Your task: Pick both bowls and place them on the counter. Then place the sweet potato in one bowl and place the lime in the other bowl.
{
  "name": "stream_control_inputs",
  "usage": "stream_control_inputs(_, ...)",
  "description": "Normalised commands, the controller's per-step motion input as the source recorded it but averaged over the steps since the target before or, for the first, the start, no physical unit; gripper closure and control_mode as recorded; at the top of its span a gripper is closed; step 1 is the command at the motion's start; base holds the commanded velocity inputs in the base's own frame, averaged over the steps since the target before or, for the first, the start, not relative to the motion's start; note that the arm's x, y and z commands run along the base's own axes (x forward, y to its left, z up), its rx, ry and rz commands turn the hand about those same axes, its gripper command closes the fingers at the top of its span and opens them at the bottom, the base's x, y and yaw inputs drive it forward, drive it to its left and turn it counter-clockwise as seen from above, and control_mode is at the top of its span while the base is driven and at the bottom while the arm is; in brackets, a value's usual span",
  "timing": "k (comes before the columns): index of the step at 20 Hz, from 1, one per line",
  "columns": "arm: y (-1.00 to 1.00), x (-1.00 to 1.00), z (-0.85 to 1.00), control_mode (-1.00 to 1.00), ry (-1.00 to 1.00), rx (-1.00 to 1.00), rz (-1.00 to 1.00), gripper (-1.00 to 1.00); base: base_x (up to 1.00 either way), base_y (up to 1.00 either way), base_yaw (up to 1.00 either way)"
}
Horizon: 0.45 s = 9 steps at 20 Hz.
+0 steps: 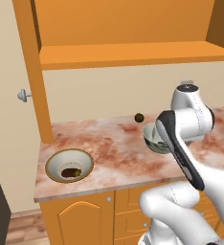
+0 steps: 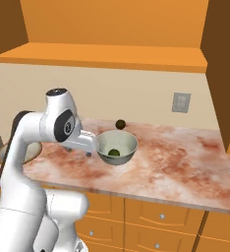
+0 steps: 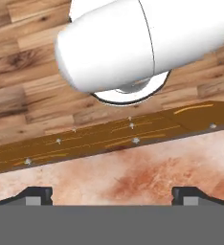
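Bowls stand on the pinkish marble counter (image 2: 186, 162), and by the look of it each already has its load. You can see the wide cream bowl (image 1: 69, 165) near the counter's left end with the dark brown sweet potato (image 1: 72, 172) lying in its bottom. Well apart from it, toward the middle of the worktop, sits the deeper grey-green bowl (image 2: 117, 147) with the bright lime (image 2: 114, 152) resting inside.

Your gripper (image 3: 112, 194) is released: in the hand view its two dark fingertips (image 3: 35, 195) stand wide apart with nothing between them, looking down over the counter's front edge toward the cabinet fronts and the wooden floor. In the right base view the hand hangs just beside the grey-green bowl, on its left, apparently clear of the rim.

A duller olive-brown ball (image 2: 120, 124) sits on the counter behind that bowl, near the wall; it is no part of your job, so leave it alone.

Judging from how things lie, the last placement looks done. What remains for you is a clean retreat: lift the hand up and away without clipping the bowl's rim, and check that neither bowl gets nudged.
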Motion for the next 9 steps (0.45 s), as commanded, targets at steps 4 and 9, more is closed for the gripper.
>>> stream_control_inputs(4,0.59,-0.89,0.27,-1.0,0.0,-0.02,0.0,-1.0,0.0,0.0,0.0)
stream_control_inputs(9,0.31,-0.31,0.05,-1.0,-0.01,-0.01,0.0,-1.0,0.0,0.0,0.0)
